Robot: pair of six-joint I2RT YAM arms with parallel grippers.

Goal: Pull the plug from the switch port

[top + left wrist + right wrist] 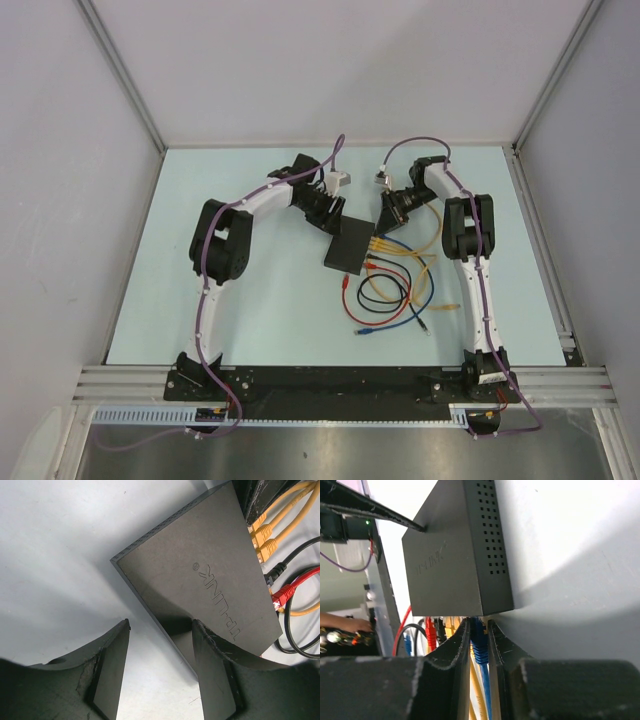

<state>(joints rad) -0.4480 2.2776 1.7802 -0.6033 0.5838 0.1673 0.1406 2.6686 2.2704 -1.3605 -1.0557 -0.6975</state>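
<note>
Your right tool [479, 624] is pinching the blue plug [480, 650], which is seated in the port row of the switch [455, 560] lying on the bench [250, 320]. Left tool [160, 630] is spread, one finger over the switch's corner. Plug looks like stiff plastic, probably latched, so grip the body, not the limp cable. Switch looks light and may slide, so brace it. Neighbouring ports hold yellow plugs [262, 532], a black plug [276, 571] and a red plug [284, 594].

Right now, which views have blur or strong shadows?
Left wrist view: left gripper is dark and underlit, the switch sharp, logo readable. Right wrist view: the switch throws a broad shadow on the table; blue plug is sharp. Top view: even light.
</note>
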